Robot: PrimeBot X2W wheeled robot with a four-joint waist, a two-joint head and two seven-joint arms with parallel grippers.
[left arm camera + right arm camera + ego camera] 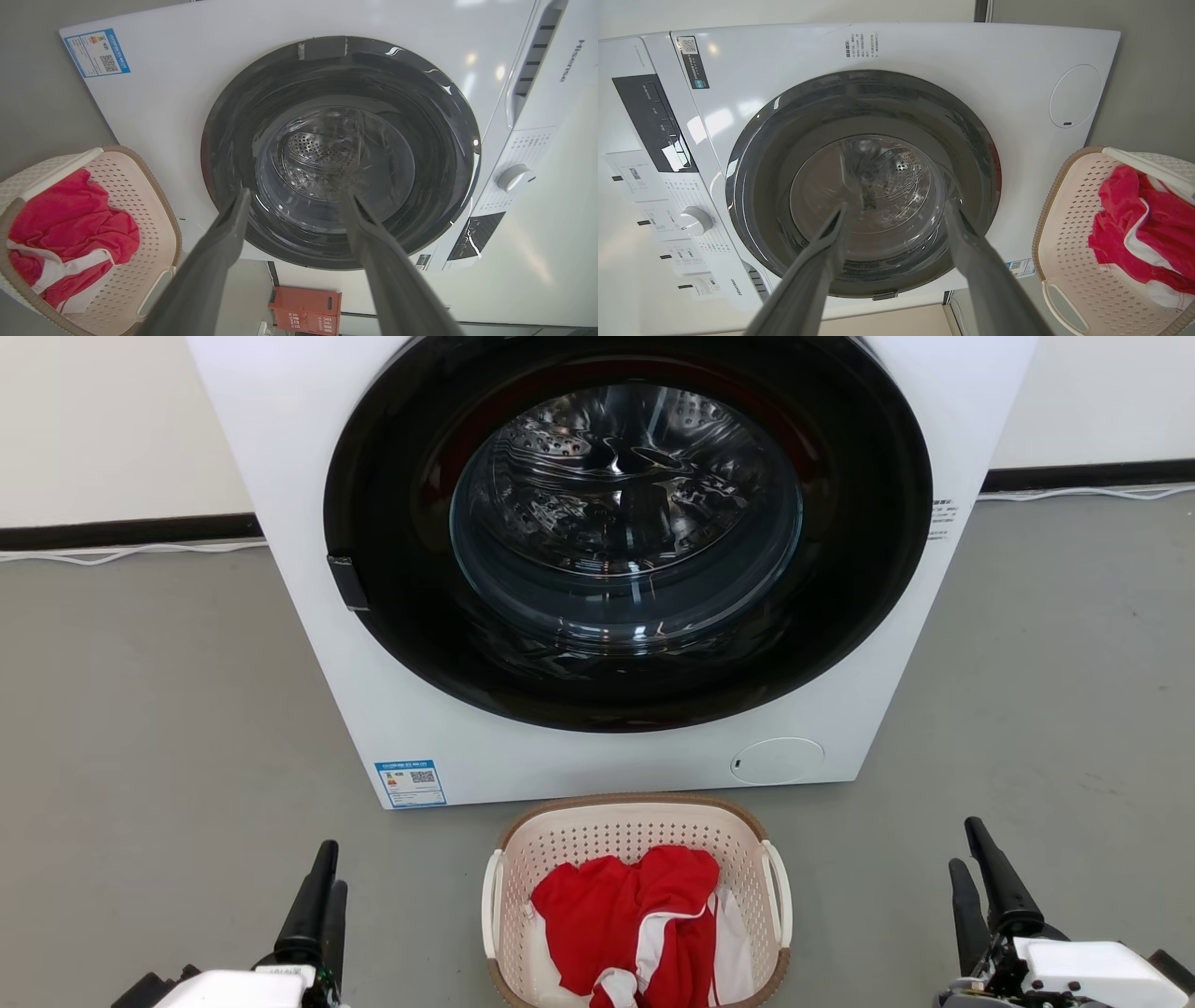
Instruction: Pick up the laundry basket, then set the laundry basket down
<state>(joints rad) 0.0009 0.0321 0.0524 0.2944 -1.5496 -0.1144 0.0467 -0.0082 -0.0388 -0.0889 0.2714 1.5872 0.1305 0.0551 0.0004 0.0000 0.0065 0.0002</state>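
The left gripper is hanging with its two dark fingers spread apart, as the left wrist view is showing, and is pinching nothing. The right gripper is also holding its fingers apart and empty. Both are pointing toward the washing machine and hovering over bare grey floor.

The laundry basket is sitting on the floor between them, well apart from each. This is leaving an open strip of floor beside each of its white loop handles. The basket's far rim is lying just beside the machine's bottom front edge; whether the two are touching I cannot tell. Its near edge is running off the bottom of the head view. A red and white garment is lying crumpled inside it.

The machine's round door is standing shut. To either side of the machine, open floor is stretching back to a dark skirting at the wall, with a white cable lying along that edge.
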